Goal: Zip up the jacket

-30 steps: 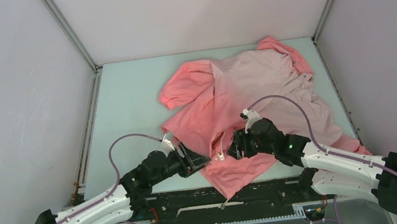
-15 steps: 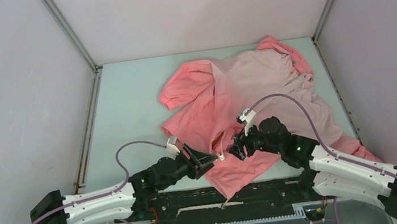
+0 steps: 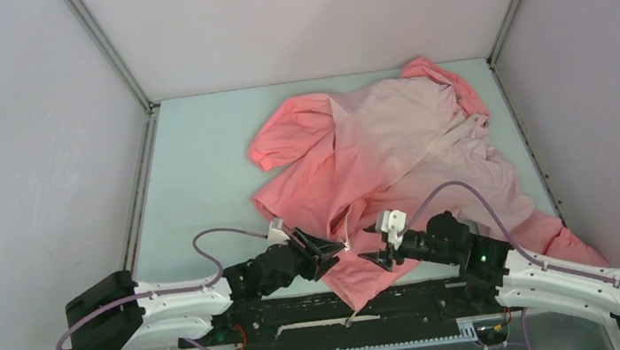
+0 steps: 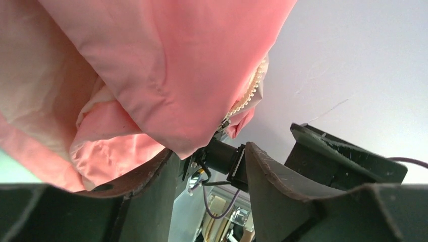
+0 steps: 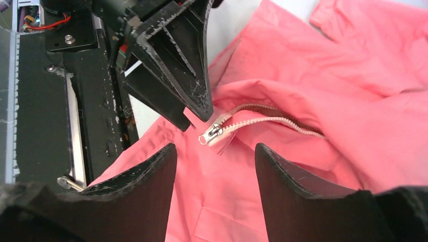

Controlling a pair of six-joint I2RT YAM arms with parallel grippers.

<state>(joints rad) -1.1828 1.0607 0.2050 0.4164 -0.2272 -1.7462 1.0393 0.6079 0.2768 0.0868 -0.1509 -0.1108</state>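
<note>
The jacket (image 3: 392, 147), coral pink fading to pale pink, lies crumpled on the table, its hem toward the near edge. Its light zipper slider (image 3: 346, 246) sits between both grippers. My left gripper (image 3: 323, 254) is open at the hem, just left of the slider. In the left wrist view (image 4: 208, 148) a fabric corner (image 4: 184, 143) hangs at its fingertips, with zipper teeth (image 4: 247, 98) above. My right gripper (image 3: 377, 256) is open, low over the hem. In the right wrist view (image 5: 214, 148) the slider (image 5: 209, 135) lies just ahead of its jaws, beside the left gripper's fingertips (image 5: 199, 108).
The grey-green table (image 3: 200, 179) is walled by white panels on three sides. A black base rail (image 3: 349, 304) runs along the near edge under the hem. One sleeve (image 3: 555, 239) trails to the right, beside my right arm.
The left gripper dipped slightly. The right gripper rose a little over the hem. The left gripper slid right, up to the slider.
</note>
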